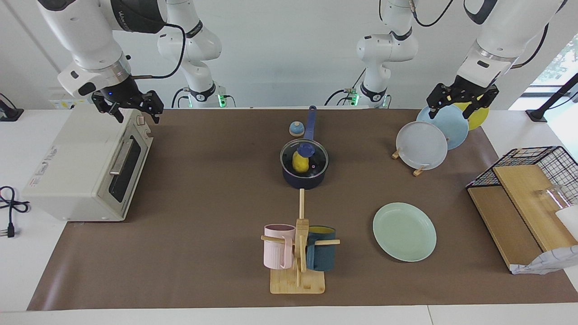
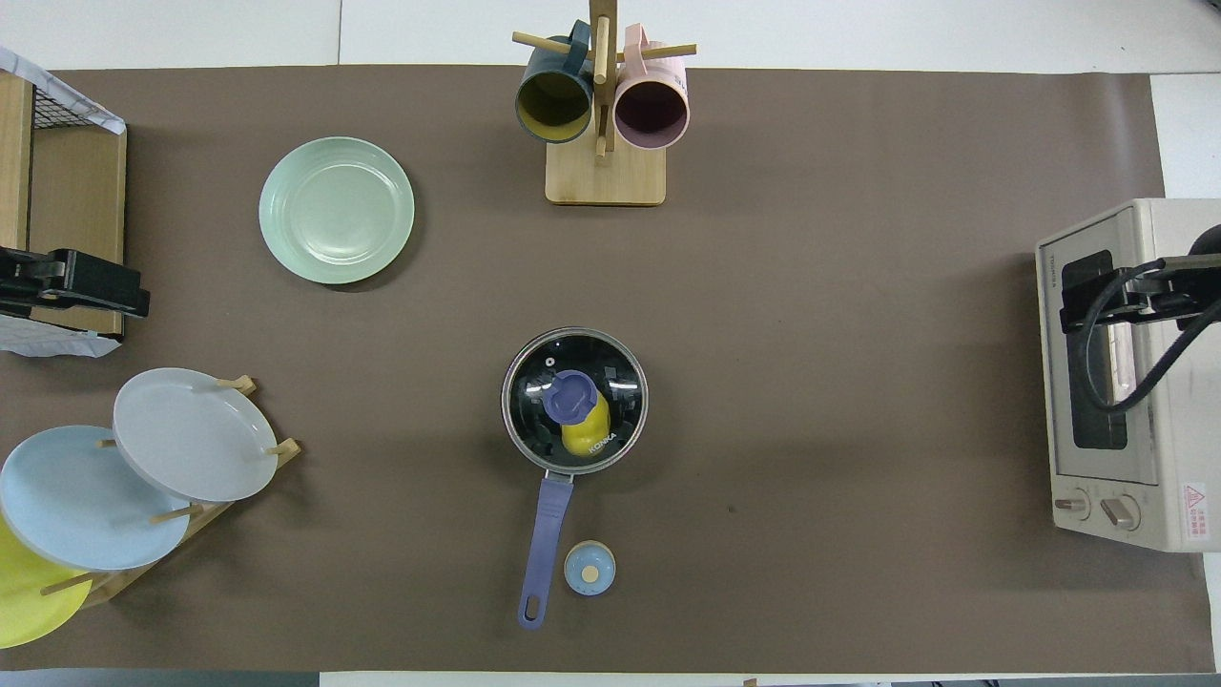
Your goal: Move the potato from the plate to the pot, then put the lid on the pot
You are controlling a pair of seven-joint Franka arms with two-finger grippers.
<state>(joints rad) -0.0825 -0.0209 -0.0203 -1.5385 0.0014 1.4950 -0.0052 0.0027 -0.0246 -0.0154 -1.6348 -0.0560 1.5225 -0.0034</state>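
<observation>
Potato (image 1: 300, 163) first, since that's what you care about: the glossy yellow lump sits inside the pot (image 1: 305, 179), under the lid (image 1: 304, 157), while your grippers are both up and off to the sides. Your right gripper (image 1: 128, 106) hangs over the toaster oven (image 1: 88, 169) with its black fingers spread and nothing between them. Your left gripper (image 1: 461, 103) hovers near the upright plates in the wooden rack (image 1: 417, 170), fingers also spread, holding nothing. Working outward, the lid is clear glass with a metal rim and a rounded blue knob, seated flat on the pot's rim. The pot is dark navy and round, its long straight handle pointing toward the robots, with a small blue-topped bell (image 1: 296, 129) just beside that handle. The plate (image 1: 404, 231), smooth pale mint and flat, lies bare toward the left arm's end, farther from the robots than the pot, near the mug stand (image 1: 298, 266).
</observation>
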